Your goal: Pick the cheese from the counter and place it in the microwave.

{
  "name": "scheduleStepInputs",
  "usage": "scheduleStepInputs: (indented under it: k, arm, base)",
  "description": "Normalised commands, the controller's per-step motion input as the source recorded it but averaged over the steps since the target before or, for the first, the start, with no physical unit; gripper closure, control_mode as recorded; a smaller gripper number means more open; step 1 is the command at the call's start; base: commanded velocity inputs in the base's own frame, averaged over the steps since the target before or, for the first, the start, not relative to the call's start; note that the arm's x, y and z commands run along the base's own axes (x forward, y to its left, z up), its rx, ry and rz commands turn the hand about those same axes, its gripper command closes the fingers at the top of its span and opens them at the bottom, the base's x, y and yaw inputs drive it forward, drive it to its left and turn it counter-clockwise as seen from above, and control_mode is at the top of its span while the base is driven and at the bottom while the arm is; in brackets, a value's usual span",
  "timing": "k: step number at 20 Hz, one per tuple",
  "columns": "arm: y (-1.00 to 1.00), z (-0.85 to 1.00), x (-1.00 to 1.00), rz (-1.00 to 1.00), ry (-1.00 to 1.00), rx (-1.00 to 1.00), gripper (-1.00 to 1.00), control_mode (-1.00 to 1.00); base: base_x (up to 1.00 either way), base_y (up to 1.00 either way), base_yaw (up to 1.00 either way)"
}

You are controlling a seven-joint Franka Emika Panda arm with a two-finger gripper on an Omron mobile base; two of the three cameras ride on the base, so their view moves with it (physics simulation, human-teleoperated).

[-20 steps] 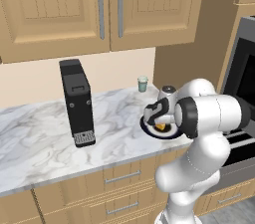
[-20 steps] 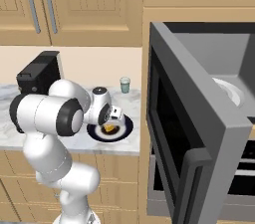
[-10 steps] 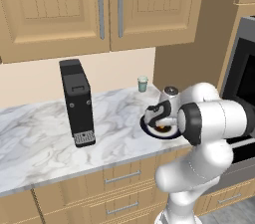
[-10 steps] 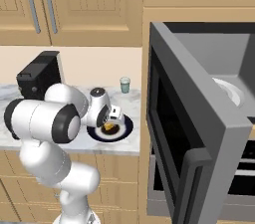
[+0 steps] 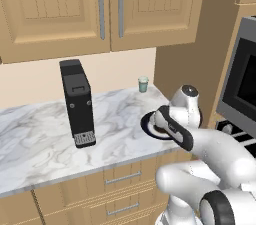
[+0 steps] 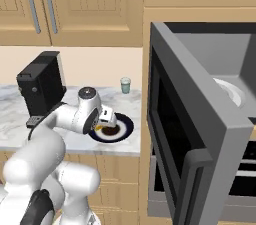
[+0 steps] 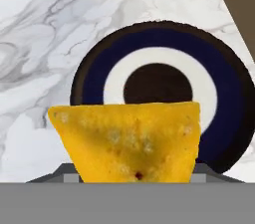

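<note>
The cheese (image 7: 129,143), a yellow-orange wedge, sits close in the hand view, over the near rim of a round dark-blue plate (image 7: 89,83) with a white ring around a dark brown centre. My gripper (image 6: 103,125) hangs just above that plate (image 6: 127,129) on the marble counter (image 6: 12,116) and is shut on the cheese (image 6: 101,128), which hides the fingertips. The microwave (image 6: 220,54) stands to the right with its big door (image 6: 200,134) swung open and the white turntable (image 6: 230,91) showing inside.
A tall black box appliance (image 5: 77,101) stands on the counter (image 5: 40,134) to the left of the plate (image 5: 147,124). A small cup (image 5: 143,84) sits by the back wall. Wooden cabinets hang above, drawers below.
The jaws have narrowed onto the cheese over the plate. The arm's elbow has swung down and toward the base, while the hand stays over the plate.
</note>
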Motion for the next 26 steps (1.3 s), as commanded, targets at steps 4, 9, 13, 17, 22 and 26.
scheduleStepInputs:
  k: [4,9,13,17,22,26]
  arm:
    - [0.08,1.0,-0.78,0.0,0.06,0.08,1.0,-1.0]
    - [0.11,1.0,-0.73,0.0,0.0,0.0,1.0,-1.0]
    - [0.09,1.0,-0.64,0.0,0.0,0.0,1.0,-1.0]
    - [0.09,0.84,-0.53,0.0,0.02,0.0,1.0,-1.0]
    - [0.05,0.7,-0.46,-0.01,0.0,-0.04,1.0,-1.0]
    - [0.04,0.43,-0.27,0.0,0.0,-0.05,1.0,-1.0]
  base:
    - [0.0,0.0,0.0]
    - [0.0,0.0,0.0]
    - [0.0,0.0,0.0]
    - [0.0,0.0,0.0]
    - [0.0,0.0,0.0]
    - [0.0,0.0,0.0]
